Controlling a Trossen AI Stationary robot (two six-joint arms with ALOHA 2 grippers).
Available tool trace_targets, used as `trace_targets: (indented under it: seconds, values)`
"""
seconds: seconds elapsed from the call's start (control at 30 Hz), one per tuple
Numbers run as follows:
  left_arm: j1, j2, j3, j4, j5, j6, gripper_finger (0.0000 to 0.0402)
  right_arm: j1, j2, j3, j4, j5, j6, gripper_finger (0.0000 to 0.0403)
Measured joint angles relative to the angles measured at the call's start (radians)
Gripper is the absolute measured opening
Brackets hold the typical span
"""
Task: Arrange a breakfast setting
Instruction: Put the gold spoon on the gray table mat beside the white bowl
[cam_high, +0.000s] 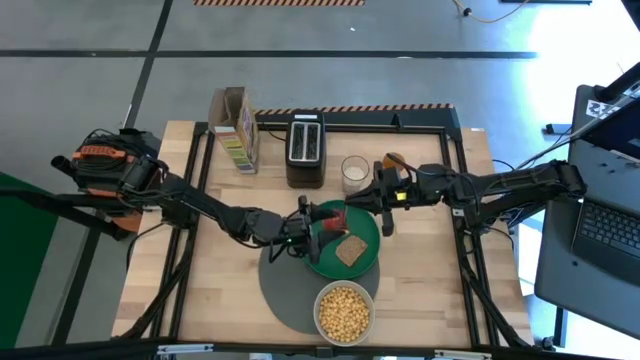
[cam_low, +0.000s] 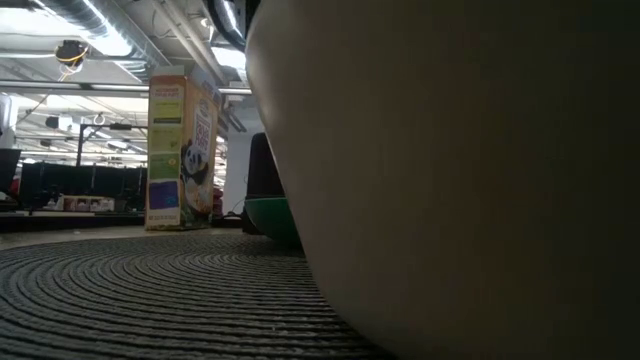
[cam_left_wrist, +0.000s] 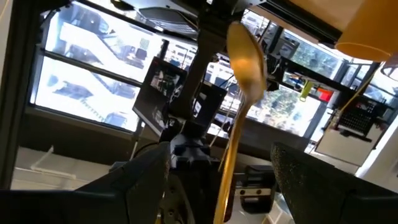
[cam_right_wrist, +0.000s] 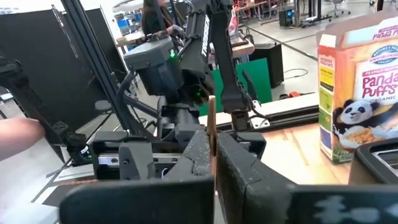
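Note:
A thin golden spoon (cam_left_wrist: 245, 62) is held in the air above the green plate (cam_high: 365, 262). It shows edge-on in the right wrist view (cam_right_wrist: 211, 118). My right gripper (cam_high: 385, 203) is shut on it. My left gripper (cam_high: 312, 225) is open, and its fingers stand on either side of the spoon's handle (cam_left_wrist: 225, 155). The brown toast (cam_high: 349, 250) and the red apple (cam_high: 336, 217) lie on the plate. The pale bowl of yellow cereal (cam_high: 344, 312) and the plate rest on the round grey mat (cam_high: 285, 290). My right gripper pinches the spoon between its two fingers (cam_right_wrist: 198, 155), which close on its flat faces so that only its thin edge (cam_right_wrist: 211, 146) shows. It comes from the table's right side. The spoon is lifted clear of the plate, and the fingers hold it by the handle.
A black toaster (cam_high: 305, 148), a cereal box (cam_high: 237, 130), a glass of milk (cam_high: 355, 173) and an orange cup (cam_high: 395, 162) stand along the far side. The bowl's wall (cam_low: 450, 180) fills most of the low view.

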Motion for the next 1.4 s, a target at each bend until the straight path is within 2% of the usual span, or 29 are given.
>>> trace_targets:
  seconds: [0.17, 0.4, 0.73, 0.87, 1.4]
  values:
    - [-0.002, 0.0, 0.0, -0.001, 0.002, 0.028, 0.0273, 0.0, 0.062, 0.001, 0.025, -0.019, 0.033, 0.0]
    - [0.001, 0.0, 0.0, 0.003, -0.011, 0.029, 0.0273, 0.0, 0.124, 0.0, 0.171, -0.088, 0.051, 0.0]
    - [0.0, 0.0, 0.0, 0.019, -0.045, 0.027, 0.0269, 0.0, 0.117, 0.0, 0.125, -0.086, 0.045, 0.0]
    - [-0.006, 0.0, 0.0, 0.019, -0.07, 0.008, 0.0245, -0.014, 0.117, 0.0, 0.103, -0.08, 0.044, 0.0]
    - [-0.026, 0.0, 0.0, 0.018, -0.143, -0.071, 0.0106, -0.034, 0.117, 0.0, 0.112, -0.088, 0.041, 0.0]
